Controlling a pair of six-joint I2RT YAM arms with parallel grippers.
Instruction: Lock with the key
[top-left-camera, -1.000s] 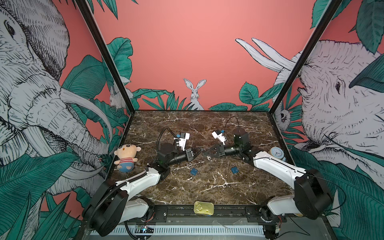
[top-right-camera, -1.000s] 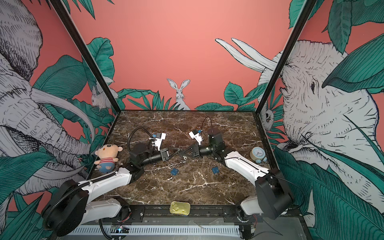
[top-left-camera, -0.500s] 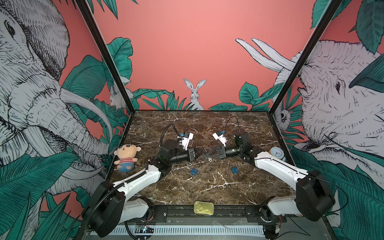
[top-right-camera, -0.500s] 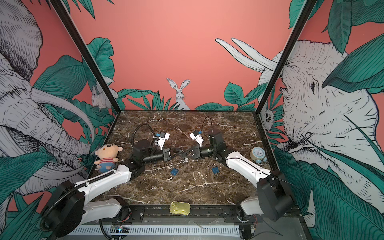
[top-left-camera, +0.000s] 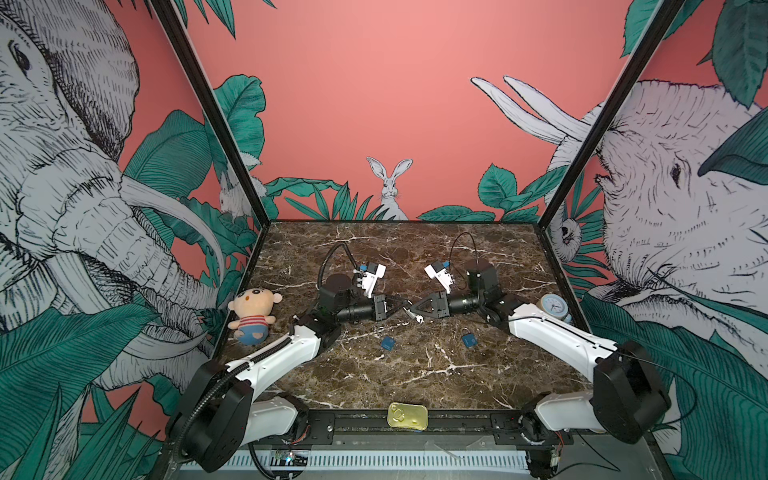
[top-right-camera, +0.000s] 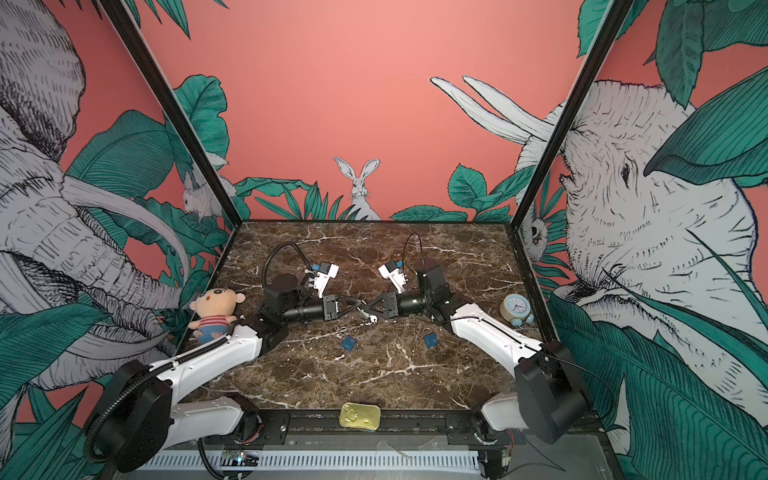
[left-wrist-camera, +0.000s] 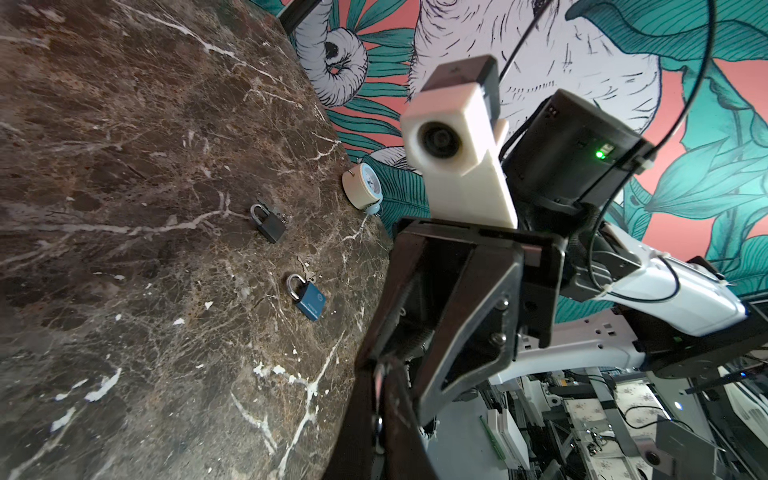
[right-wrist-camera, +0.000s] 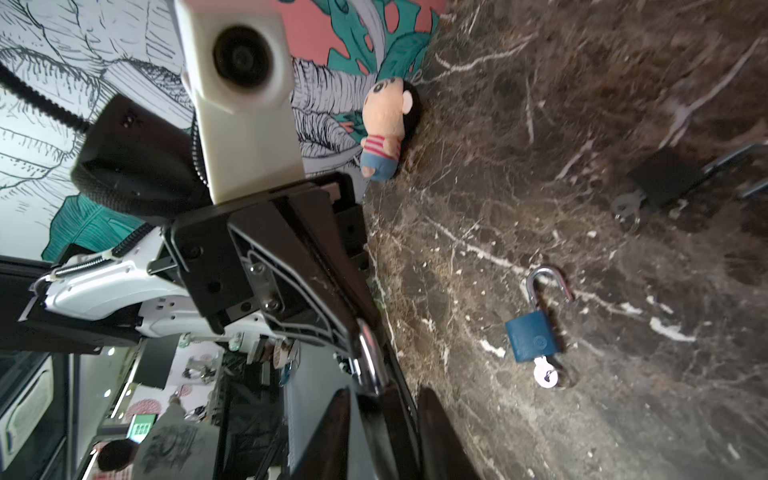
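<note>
Both grippers meet tip to tip above the middle of the marble table (top-left-camera: 415, 386). My left gripper (top-left-camera: 404, 309) (top-right-camera: 358, 302) (left-wrist-camera: 380, 374) is shut on the silver shackle (right-wrist-camera: 370, 357) of a padlock. The padlock's dark body sits between the fingers of my right gripper (top-left-camera: 411, 312) (right-wrist-camera: 384, 392), whose jaws stand slightly apart, with a gap beside the body. A small silver key (top-left-camera: 418, 319) (top-right-camera: 372, 319) hangs just below the two tips.
Among the padlocks on the table are a blue one with an open shackle and a key in it (top-left-camera: 387, 343) (right-wrist-camera: 532, 336), a blue one (top-left-camera: 469, 340) (left-wrist-camera: 309, 297) and a black one (left-wrist-camera: 269, 222). Doll (top-left-camera: 253, 309) at left, clock (top-left-camera: 552, 306) at right, tin (top-left-camera: 407, 416) at front.
My left gripper has barely moved, and its tips still meet the right gripper's. The right gripper's jaws have parted a little. The left stays shut.
</note>
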